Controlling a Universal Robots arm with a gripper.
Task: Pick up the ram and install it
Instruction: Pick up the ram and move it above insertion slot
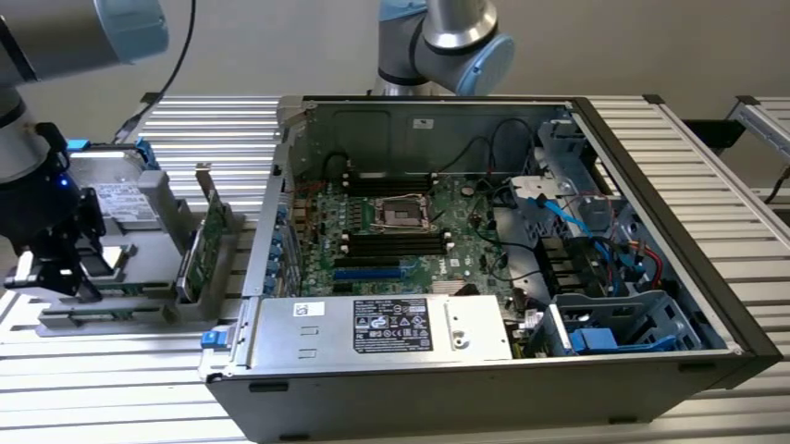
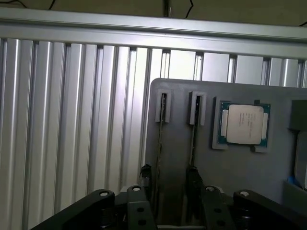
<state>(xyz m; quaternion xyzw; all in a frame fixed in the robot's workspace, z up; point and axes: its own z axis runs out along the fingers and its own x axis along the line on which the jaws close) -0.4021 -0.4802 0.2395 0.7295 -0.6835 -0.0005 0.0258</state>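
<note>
Our gripper (image 1: 59,277) hangs over the grey holder (image 2: 240,167), its fingers (image 2: 145,176) partly open and pinching nothing.
We count two ram sticks (image 2: 159,143) standing edge-on in the holder's slots by the table's (image 1: 691,139) edge, one processor (image 2: 243,124) beside them, and one open computer case (image 1: 728,305).
</note>
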